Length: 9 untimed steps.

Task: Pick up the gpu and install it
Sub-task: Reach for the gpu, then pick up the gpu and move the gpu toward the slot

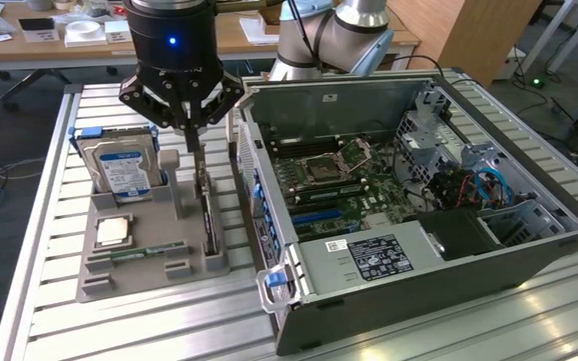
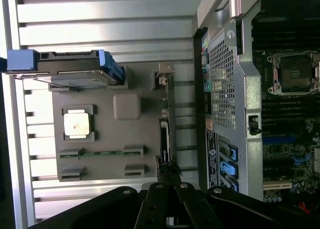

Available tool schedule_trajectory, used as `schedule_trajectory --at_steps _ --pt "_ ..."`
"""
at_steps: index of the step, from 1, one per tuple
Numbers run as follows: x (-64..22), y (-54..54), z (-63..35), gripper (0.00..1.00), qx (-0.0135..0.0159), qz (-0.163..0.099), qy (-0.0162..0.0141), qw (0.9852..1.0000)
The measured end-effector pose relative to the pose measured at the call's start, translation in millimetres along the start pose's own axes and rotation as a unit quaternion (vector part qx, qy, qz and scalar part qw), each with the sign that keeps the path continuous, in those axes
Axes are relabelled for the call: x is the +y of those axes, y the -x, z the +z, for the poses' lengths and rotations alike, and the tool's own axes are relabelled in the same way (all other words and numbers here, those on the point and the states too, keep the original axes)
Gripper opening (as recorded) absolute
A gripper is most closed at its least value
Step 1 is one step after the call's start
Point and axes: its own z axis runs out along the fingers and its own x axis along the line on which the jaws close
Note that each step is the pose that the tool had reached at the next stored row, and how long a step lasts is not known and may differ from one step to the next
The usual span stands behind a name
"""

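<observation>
— Fingers (image 1: 178, 114): entry, please. Apart or together?
— Together. Gripper (image 1: 190, 126) hangs straight down over the grey holder tray (image 1: 159, 280), tips closed above the top edge of the gpu (image 1: 207, 218), at the end farther from the exterior camera.
— Gpu position?
— Standing on its long edge in the tray's slot, on the side nearest the computer case (image 1: 420, 286). Thin, dark, upright. Whether it has lifted off the slot floor: it has not.
— Wrist view agrees?
— Yes. Gpu (image 2: 165, 136) shows edge-on as a narrow dark strip just ahead of the gripper (image 2: 167, 175). Computer case (image 2: 240, 89) runs alongside, with a strip of table slats between it and the tray.
— Other tray contents?
— Hard drive (image 1: 123, 169), blue label, upright in its cradle toward the exterior view's left. Processor chip (image 1: 114, 229) flat in a square pocket. Green RAM stick (image 1: 148, 250) lying in its groove just beside the chip.
— Case?
— Side open, motherboard (image 1: 339, 180) exposed. It rests on the slatted table (image 1: 118, 331), to the exterior view's right of the tray.
</observation>
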Motion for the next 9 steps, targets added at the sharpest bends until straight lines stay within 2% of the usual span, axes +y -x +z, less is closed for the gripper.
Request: schedule_trajectory --at_steps 9 --pt "0.0 0.0 0.2 0.11 -0.0001 0.000 0.0001 1.0000"
